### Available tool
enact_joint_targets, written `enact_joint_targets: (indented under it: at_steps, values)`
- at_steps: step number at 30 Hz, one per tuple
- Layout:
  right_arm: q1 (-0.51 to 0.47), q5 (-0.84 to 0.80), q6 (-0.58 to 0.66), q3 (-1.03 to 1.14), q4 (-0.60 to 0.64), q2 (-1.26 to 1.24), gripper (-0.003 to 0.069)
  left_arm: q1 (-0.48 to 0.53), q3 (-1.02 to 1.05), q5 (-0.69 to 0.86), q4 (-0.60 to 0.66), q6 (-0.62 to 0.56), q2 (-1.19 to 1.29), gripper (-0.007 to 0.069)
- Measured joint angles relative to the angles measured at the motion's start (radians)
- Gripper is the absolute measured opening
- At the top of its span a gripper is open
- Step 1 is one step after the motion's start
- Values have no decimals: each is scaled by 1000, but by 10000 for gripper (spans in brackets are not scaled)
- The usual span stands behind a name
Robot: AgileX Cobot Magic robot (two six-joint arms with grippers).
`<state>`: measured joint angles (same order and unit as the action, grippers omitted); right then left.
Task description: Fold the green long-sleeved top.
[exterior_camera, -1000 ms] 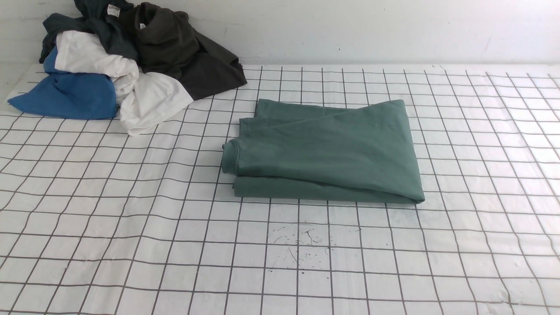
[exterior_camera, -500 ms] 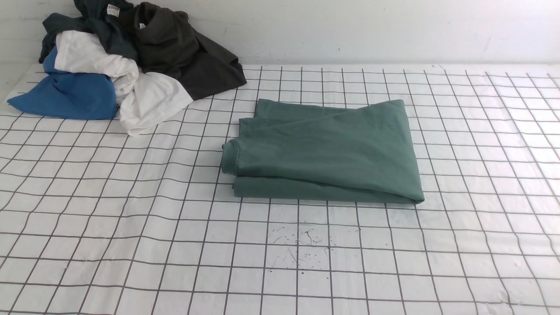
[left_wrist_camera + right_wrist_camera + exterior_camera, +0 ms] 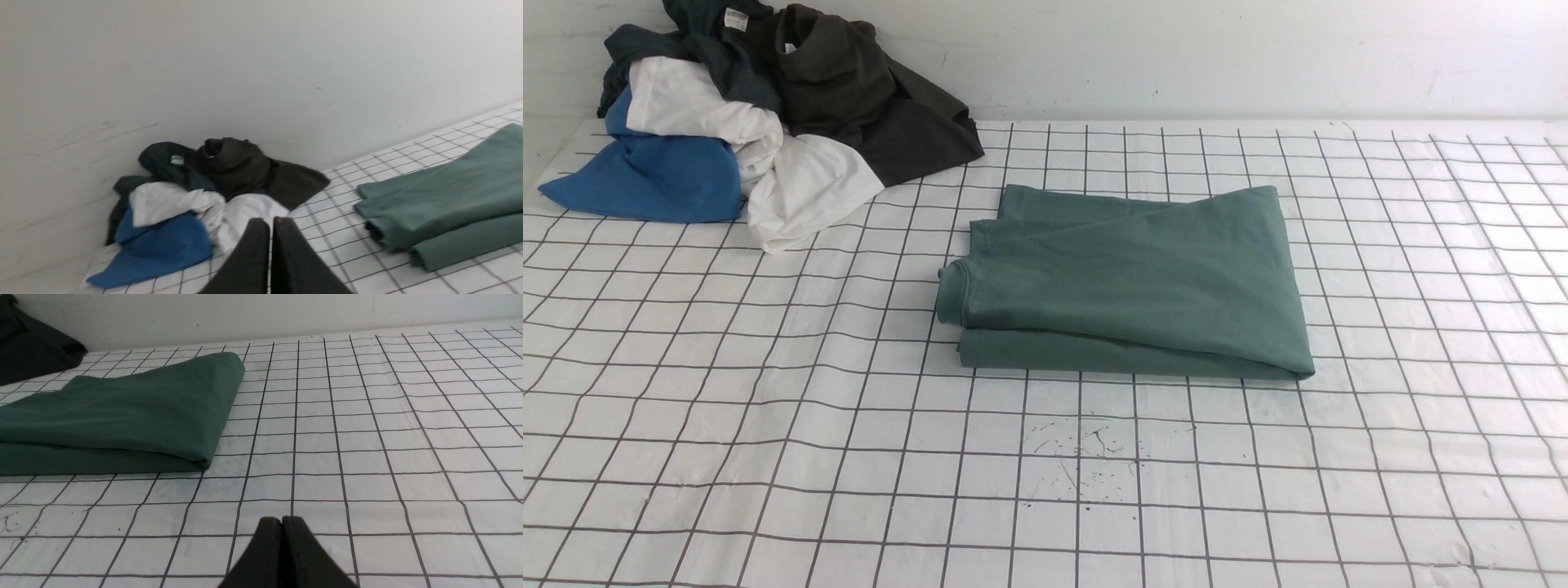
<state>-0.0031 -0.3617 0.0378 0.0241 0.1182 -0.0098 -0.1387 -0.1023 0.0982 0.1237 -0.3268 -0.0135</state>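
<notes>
Green long-sleeved top (image 3: 1131,286): 1, and you see it folded into a compact, roughly rectangular bundle lying flat near the middle of the tabletop, slightly toward the far side.
Layers of the top: you can count at least 3 stacked edges along its left side in the front view; a rounded, stitched edge pokes out at the left end, and the right near corner ends in a smooth fold.
Tabletop (image 3: 768,457): 1, covered by a white sheet with a dark grid; you can see a small patch of dark specks on it just in front of the top.
Pile of other clothes (image 3: 760,114): 1 heap at the far left corner against the wall, only a small gap from the green top.
Garments you can tell apart in the pile: 4 colours, namely a blue garment (image 3: 654,175), a white garment (image 3: 792,184), a dark teal garment (image 3: 707,41) with a white neck tag, and a dark olive-brown garment (image 3: 866,98). Whether the white cloth is 1 piece or 2, you cannot tell.
Left hand (image 3: 270,253): 1, its 2 dark fingers pressed together with nothing between them, raised clear of the cloth and facing the pile.
Right hand (image 3: 282,547): 1, its 2 fingers also pressed together and empty, above bare grid to the right of the green top, not touching it.
Arms in the front view: 0 visible.
</notes>
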Motion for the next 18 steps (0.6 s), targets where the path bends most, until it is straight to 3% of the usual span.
enact_joint_targets:
  at_steps: [6, 8, 13, 18]
  values:
    - [0, 0, 0, 0, 0, 0, -13, 109, 116, -35, -17, 183, 0, -7]
    - [0, 0, 0, 0, 0, 0, -13, 115, 126, -16, -29, 195, 0, -7]
    - [0, -1, 0, 0, 0, 0, -13, 116, 128, 252, 1, 209, 0, -7]
    - [0, -1, 0, 0, 0, 0, -13, 116, 125, 270, 16, 169, 0, -7]
